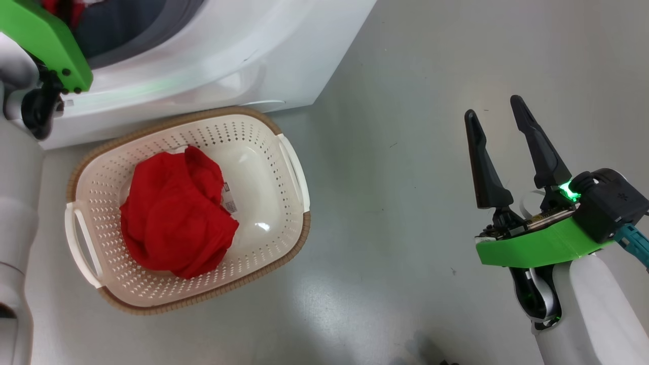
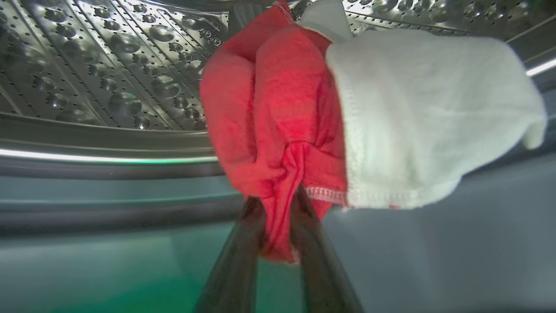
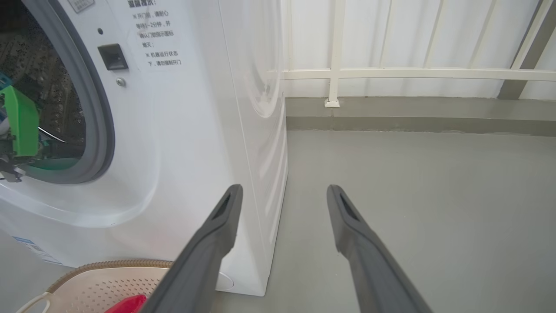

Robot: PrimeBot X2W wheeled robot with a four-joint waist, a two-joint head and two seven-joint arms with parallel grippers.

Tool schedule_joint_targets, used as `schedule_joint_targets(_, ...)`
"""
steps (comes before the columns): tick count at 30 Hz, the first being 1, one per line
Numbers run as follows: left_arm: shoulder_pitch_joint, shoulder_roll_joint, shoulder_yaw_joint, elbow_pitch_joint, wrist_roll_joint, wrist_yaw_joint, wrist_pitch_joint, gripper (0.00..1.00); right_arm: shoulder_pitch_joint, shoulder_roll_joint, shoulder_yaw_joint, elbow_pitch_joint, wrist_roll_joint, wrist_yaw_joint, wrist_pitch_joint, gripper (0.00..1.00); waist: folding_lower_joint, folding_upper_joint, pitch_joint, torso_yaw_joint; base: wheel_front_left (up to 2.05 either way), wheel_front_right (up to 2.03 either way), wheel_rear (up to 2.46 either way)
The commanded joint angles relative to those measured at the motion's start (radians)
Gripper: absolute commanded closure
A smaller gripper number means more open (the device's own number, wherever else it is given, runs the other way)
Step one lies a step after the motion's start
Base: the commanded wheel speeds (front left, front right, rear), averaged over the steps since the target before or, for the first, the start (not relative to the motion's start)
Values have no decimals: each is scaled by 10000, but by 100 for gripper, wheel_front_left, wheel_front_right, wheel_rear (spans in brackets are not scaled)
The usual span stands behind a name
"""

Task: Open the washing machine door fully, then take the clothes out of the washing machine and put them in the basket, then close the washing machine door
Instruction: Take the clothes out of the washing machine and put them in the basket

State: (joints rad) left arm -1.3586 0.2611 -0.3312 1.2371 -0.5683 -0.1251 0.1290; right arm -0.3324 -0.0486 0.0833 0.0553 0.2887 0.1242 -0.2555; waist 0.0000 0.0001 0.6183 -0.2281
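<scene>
We found the left tool (image 2: 280, 206) inside the washing machine (image 3: 195, 130), its fingers pinching a red and white cloth (image 2: 282, 130) in front of the steel drum (image 2: 108, 65). The cloth hid much of the drum behind it. The right tool (image 1: 493, 106) hung spread over bare grey floor (image 1: 405, 126), right of the basket (image 1: 304, 238). A red garment (image 1: 177, 218) lay in the basket, and the print on its white tag (image 1: 229, 200) was too small to read. Chinese writing (image 3: 156, 34) on the machine's front was clear enough to read in places. A white railing (image 3: 334, 74) stood beyond.
</scene>
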Motion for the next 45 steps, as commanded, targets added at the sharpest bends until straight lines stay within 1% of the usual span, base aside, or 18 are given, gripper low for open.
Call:
schedule_joint_targets(1, -193, 352, -58, -148, 78, -55, -78, 100, 123, -16, 182, -262, 23, 65, -63, 0, 0, -1, 11, 23, 0, 0, 0)
schedule_joint_targets(5, -169, 392, -335, -305, 200, -55, -695, 100, 68, -16, 153, -231, 55, 65, -63, 0, 0, -1, 24, 122, 0, 0, 0)
schedule_joint_targets(13, 76, 259, -430, -285, 264, -55, -2569, 100, -32, -16, 103, -155, 108, 65, -63, 0, 0, -1, -5, 472, 0, 0, 0)
schedule_joint_targets(14, 76, 259, -430, -285, 264, -55, -2569, 100, -32, -16, 103, -155, 108, 65, -63, 0, 0, -1, -5, 472, 0, 0, 0)
schedule_joint_targets(17, 227, 236, -485, -314, 321, -55, -3306, 100, -71, -16, 93, -130, 99, 65, -63, 0, 0, -1, -71, 617, 0, 0, 0)
schedule_joint_targets(20, 389, 216, -467, -511, 390, 41, -3753, 100, -86, -16, 61, -116, 67, 65, -63, 0, 0, -1, -160, 775, 0, 0, 0)
schedule_joint_targets(23, 651, 272, -337, -990, 463, 165, -3889, 100, -105, -16, 46, -70, 28, 65, -63, 0, 0, -1, -284, 904, 0, 0, 0)
schedule_joint_targets(27, 1352, 443, 260, -2654, 692, 489, -3902, 100, -96, -16, -25, -49, -8, 65, -63, 0, 0, -1, -472, 1078, 0, 0, 0)
schedule_joint_targets(32, 2443, 349, 994, -4098, 1065, 717, -3905, 100, -29, -16, -42, 40, -75, 65, -63, 0, 0, -1, -839, 1298, 0, 0, 0)
schedule_joint_targets(39, 3726, 128, 1841, -5386, 1628, 714, -3906, 100, 165, -16, -93, 160, -172, 65, -63, 0, 0, -1, -1575, 1516, 0, 0, 0)
schedule_joint_targets(45, 4753, -199, 2434, -6265, 2074, 633, -3906, 100, 434, -16, -146, 250, -240, 65, -63, 0, 0, -1, -2208, 1669, 0, 0, 0)
